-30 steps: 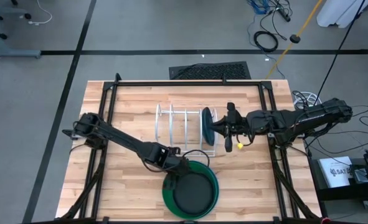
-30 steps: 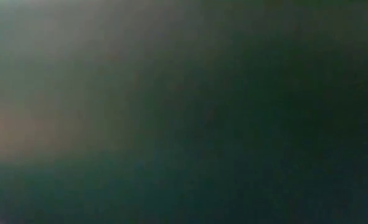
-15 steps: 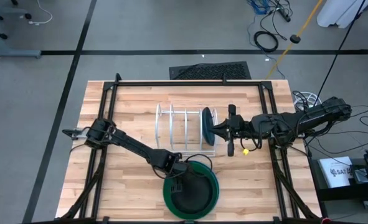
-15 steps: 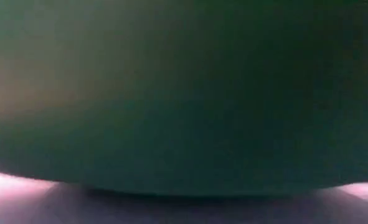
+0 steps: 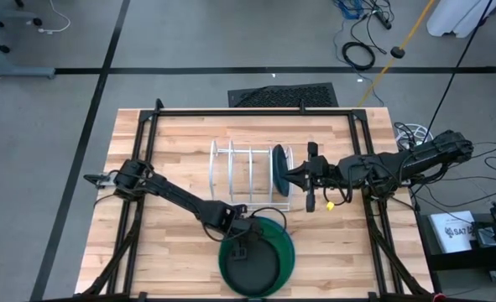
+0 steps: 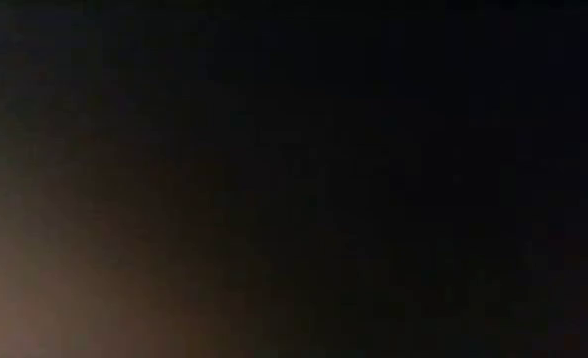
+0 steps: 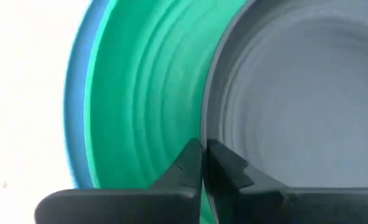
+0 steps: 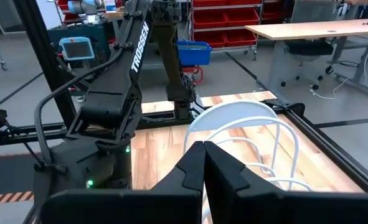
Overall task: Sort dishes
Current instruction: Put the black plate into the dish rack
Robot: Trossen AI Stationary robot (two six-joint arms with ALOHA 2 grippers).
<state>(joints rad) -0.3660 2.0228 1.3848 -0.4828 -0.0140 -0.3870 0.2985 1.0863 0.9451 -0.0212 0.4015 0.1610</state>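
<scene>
Near the table's front edge is a stack of dishes: a light blue plate [image 7: 78,93] at the bottom, a green plate [image 5: 287,250] on it, and a dark dish [image 5: 258,267] on top. My left gripper [image 5: 241,245] is shut on that dark dish at its left side. Another dark dish [image 5: 277,170] stands on edge in the white wire rack [image 5: 239,172]. My right gripper [image 5: 291,174] is shut, level, just right of that standing dish. The low view is all dark. My left gripper pinches the top dark dish's rim [image 7: 206,127] between its two fingers, one finger inside the dish and one outside, over the green plate [image 7: 146,93]. The fingers come slanting down from the table's left. The dish lies in the green plate. I cannot tell whether my right gripper touches the standing dish.
The rack's free wire loops [image 8: 246,124] stand left of the standing dish. A black frame [image 5: 248,111] runs round the table top. Bare wood [image 5: 180,252] lies left of the stack and right of it [image 5: 340,252].
My left gripper has gone toward the near edge and down onto the left rim of the top dark dish. My right gripper has hardly moved. The low view has turned from a green blur to dark.
</scene>
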